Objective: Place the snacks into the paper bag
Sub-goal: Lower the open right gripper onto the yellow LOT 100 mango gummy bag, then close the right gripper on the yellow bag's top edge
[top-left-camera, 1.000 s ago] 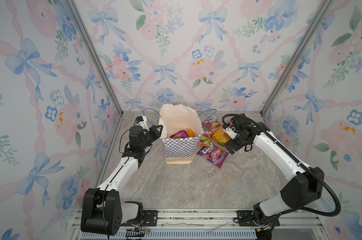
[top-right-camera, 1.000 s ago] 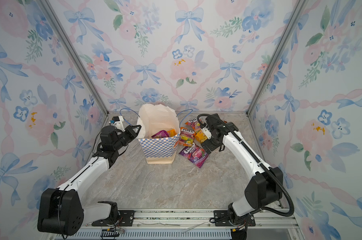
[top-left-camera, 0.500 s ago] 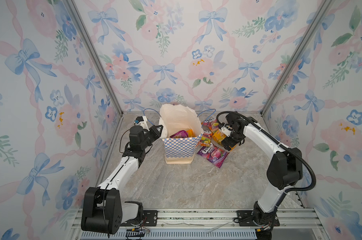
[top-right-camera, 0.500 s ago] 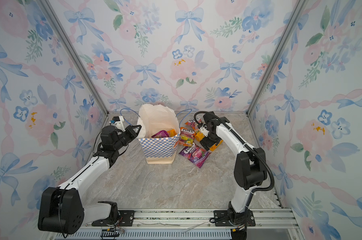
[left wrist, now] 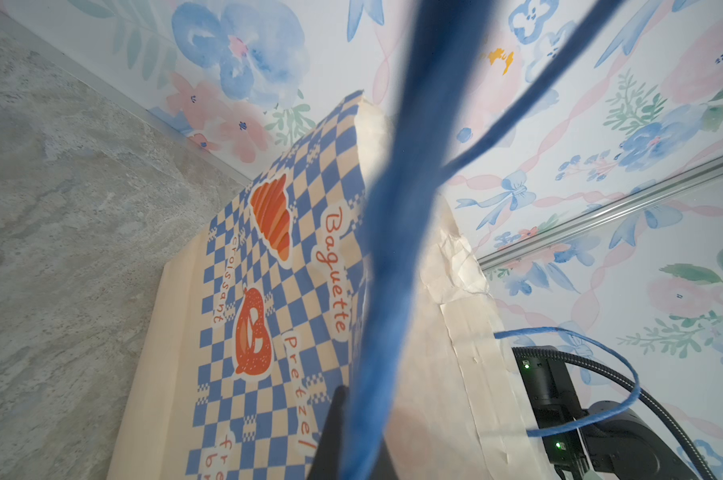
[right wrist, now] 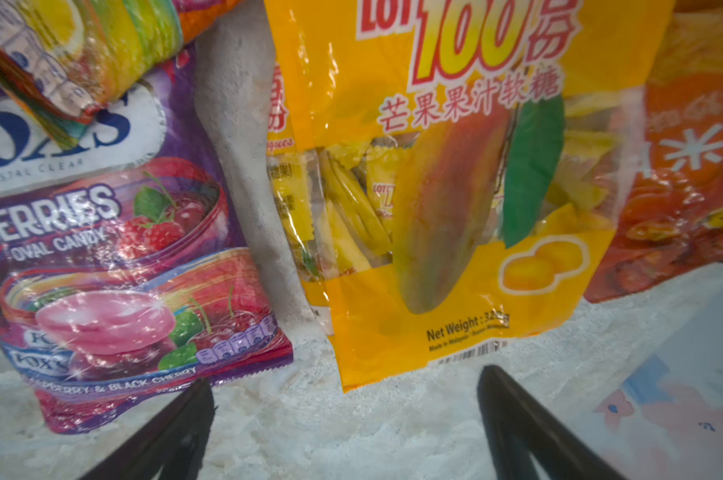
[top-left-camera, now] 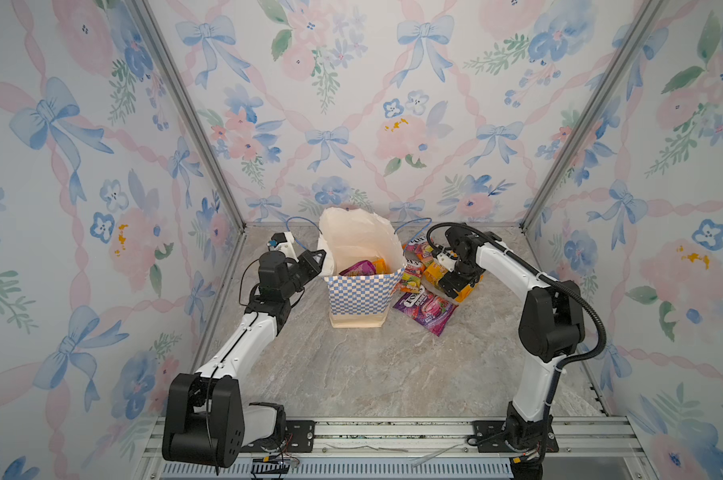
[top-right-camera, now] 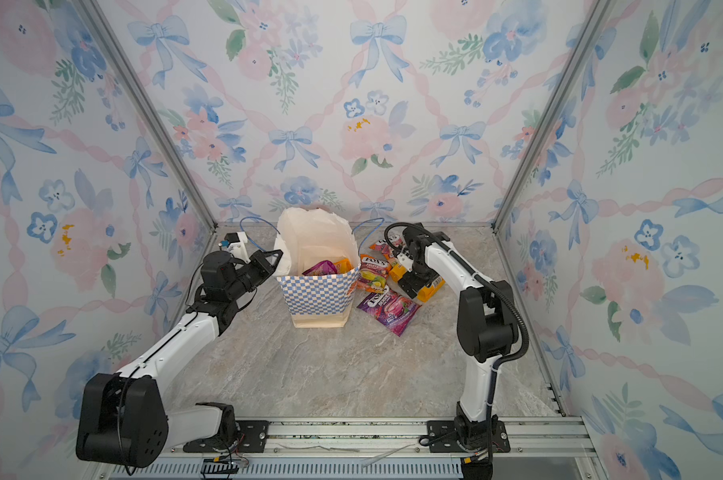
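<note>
The paper bag [top-left-camera: 362, 295] [top-right-camera: 316, 297] stands upright and open at the back middle, with a magenta pack [top-left-camera: 356, 268] and an orange pack [top-left-camera: 379, 265] inside. My left gripper [top-left-camera: 319, 259] [left wrist: 351, 440] is shut on the bag's left rim, by its blue cord handle [left wrist: 397, 199]. To the right of the bag lie several snacks: a purple FOX'S berries pack [top-left-camera: 426, 309] [right wrist: 102, 257], a FOX'S fruits pack [top-right-camera: 372, 272], a yellow mango pack [right wrist: 434, 187] and an orange pack [right wrist: 684, 187]. My right gripper [top-left-camera: 455, 284] [right wrist: 343, 415] hangs open just over the mango pack's lower edge, holding nothing.
Floral walls [top-left-camera: 393, 124] close in the left, back and right sides of the marble table [top-left-camera: 372, 374]. The right arm's elbow [top-left-camera: 551, 324] stands tall near the right wall. A metal rail [top-left-camera: 393, 432] runs along the front edge.
The right arm's elbow has swung in from the right and stands more upright; its open gripper stays over the snack pile. The left arm and the bag have not moved.
</note>
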Available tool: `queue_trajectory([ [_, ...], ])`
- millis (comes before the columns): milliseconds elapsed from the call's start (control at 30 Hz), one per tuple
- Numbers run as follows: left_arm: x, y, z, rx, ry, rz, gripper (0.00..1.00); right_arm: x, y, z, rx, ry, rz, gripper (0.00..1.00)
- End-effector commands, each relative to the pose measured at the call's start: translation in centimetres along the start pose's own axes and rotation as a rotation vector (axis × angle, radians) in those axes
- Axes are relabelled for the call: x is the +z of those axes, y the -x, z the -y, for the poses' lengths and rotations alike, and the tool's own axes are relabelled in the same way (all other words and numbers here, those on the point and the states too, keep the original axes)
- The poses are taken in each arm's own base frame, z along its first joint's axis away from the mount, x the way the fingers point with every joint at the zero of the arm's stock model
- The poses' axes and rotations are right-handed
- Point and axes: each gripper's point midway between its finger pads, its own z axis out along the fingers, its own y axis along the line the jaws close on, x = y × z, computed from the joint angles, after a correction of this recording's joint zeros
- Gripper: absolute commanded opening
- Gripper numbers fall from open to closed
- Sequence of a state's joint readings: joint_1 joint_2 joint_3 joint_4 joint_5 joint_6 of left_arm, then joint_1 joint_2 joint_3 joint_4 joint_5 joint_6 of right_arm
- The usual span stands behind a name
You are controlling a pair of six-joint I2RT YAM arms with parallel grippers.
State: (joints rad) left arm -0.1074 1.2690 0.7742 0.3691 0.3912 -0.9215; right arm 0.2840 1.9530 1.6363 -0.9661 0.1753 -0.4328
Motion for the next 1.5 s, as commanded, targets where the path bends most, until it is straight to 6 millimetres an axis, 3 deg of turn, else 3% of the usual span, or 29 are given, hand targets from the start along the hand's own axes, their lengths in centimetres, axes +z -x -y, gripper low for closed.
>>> queue_trajectory([
  [0, -0.1, -0.2, -0.4, -0.009, 0.002, -0.007, 0.0, 0.5, 1.1, 1.2, -0.007, -0.048, 0.024, 0.96],
  [733, -0.1, -0.3, -0.5, -0.01, 0.004, -0.009, 0.0, 5.1, 2.5, 1.5, -0.078, -0.11, -0.056, 0.97],
  [1267, -0.4, -0.3, -0.5, -0.005, 0.005, 0.0, 0.0, 10.5, -0.7, -1.2, -0.129, 0.017, -0.249, 0.97],
  [1467, -0.5, -0.2, -0.5, -0.003, 0.006, 0.005, 0.0, 11.0, -1.7, -1.7, -0.134, 0.051, -0.306, 0.99],
])
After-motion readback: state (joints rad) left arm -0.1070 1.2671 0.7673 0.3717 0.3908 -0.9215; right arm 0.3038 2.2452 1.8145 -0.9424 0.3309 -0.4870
